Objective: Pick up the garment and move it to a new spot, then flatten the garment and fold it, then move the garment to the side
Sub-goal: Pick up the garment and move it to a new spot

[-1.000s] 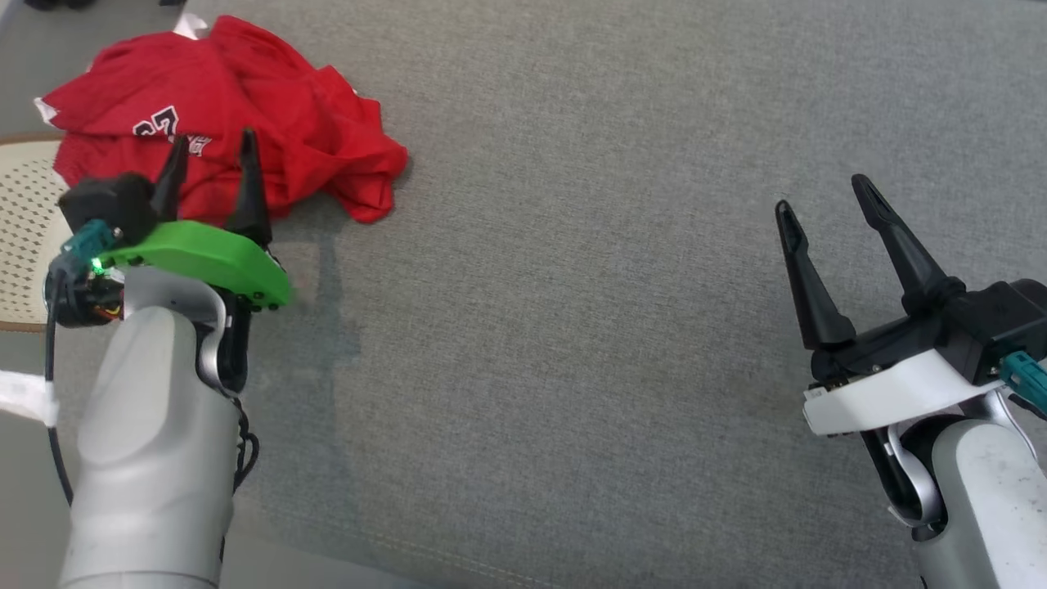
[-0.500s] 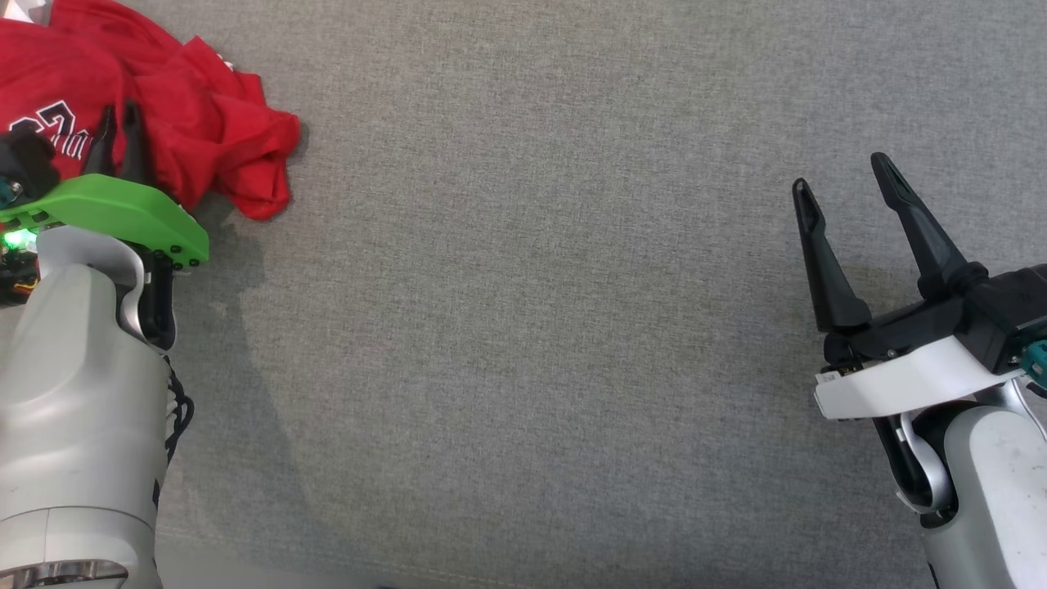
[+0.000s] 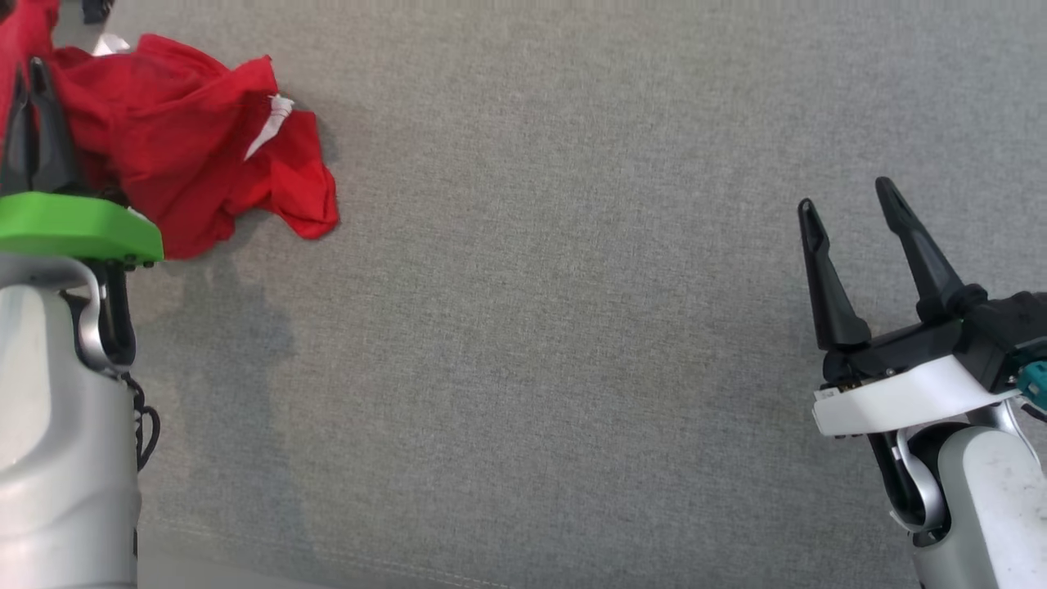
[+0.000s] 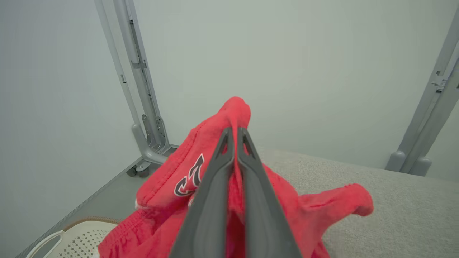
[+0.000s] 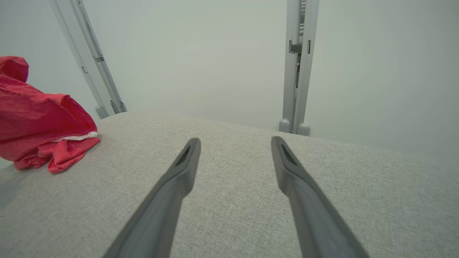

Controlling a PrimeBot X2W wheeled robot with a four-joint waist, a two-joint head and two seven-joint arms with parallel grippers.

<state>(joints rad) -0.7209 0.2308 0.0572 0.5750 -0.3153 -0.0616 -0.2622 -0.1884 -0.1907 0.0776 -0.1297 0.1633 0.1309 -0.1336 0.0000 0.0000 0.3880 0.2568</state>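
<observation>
Starting on the left side: what is the condition of that pincer? (Inspector)

My left pincer [image 3: 29, 69] [image 4: 235, 129] is pressed together. Both long dark fingers [image 4: 211, 200] pinch a fold of the crumpled red fabric garment [image 4: 200, 161] with dark-and-white lettering. A bunch of cloth peaks just past the fingertips, and more drapes down either side of the fingers. (Robot)

Where does the rest of it lie? (Inspector)

It trails off to the right of that pincer and touches the grey woven fabric surface [image 3: 572, 327]. A white trim strip shows among the folds. I cannot tell how much of it is raised close to the fingers. (Robot)

And the right side? (Inspector)

My right pincer [image 3: 845, 194] [image 5: 235, 139] is spread wide and hovers over the grey surface. The garment sits well apart from it, off to its left. (Robot)

Anything else to record? (Inspector)

A pale perforated basket [image 4: 71, 240] sits below and to the left of the left pincer. The garment's hem overlaps it in the wrist view, but I cannot tell whether they touch. Grey metal frame posts [image 4: 143, 89] stand beyond both pincers, against a pale wall [image 4: 322, 71]. (Robot)
</observation>
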